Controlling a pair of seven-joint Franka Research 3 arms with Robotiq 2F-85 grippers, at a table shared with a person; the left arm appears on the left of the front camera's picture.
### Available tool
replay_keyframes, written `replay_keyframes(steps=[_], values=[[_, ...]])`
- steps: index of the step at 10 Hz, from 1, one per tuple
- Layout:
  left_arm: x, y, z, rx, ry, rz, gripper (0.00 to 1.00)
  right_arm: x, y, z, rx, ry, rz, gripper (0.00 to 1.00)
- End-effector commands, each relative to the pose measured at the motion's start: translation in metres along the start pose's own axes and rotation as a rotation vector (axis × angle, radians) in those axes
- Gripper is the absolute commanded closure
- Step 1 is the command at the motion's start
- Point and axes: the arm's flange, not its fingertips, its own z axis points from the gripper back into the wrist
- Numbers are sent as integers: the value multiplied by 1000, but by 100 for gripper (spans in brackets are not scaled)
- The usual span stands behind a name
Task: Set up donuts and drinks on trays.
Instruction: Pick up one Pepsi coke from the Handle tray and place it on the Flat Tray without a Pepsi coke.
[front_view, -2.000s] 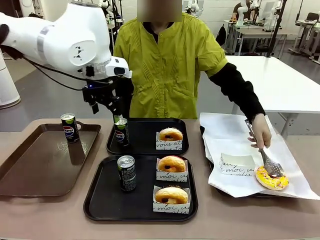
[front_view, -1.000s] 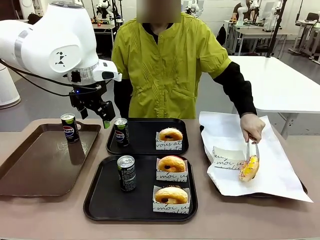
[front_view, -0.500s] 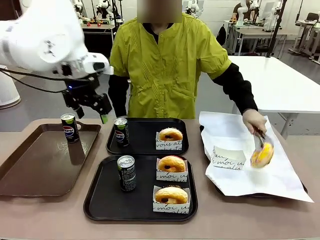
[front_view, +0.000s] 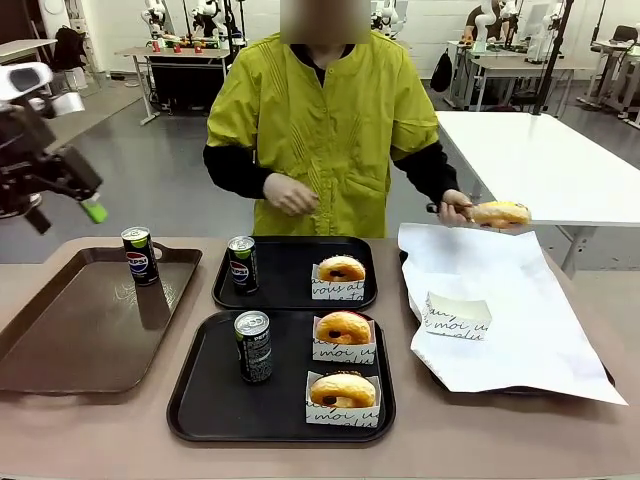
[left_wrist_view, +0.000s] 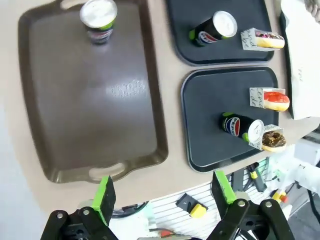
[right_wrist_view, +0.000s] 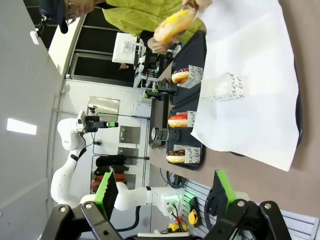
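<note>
The left gripper (left_wrist_view: 162, 197) hangs wide apart and empty, high above the brown tray (left_wrist_view: 60, 115); the last Pepsi can (left_wrist_view: 98, 19) stands far ahead of it. Descend squarely over that can, straddling it mid-body before closing.

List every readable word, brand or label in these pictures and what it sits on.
"PEPSI" logo: can on the brown tray.
"PEPSI" logo: can on the far black tray.
"moi u..." script: empty white box.
"vous ate..." script: far donut box.
Green-print can: print too small to read.
</note>
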Motion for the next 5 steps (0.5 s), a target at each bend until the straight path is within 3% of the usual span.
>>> replay_keyframes(steps=[1,3,4,5], values=[[-8,24,-12,-108,-5,40,0,3,1,-1,27,-15,16,0],[-1,49,-18,-183,11,66,0,3,1,-1,27,-15,16,0],[-8,44,-22,-140,-18,14,0,3,1,-1,27,-15,16,0],[-7,44,-13,-129,9,76,0,3,1,-1,27,-15,16,0]])
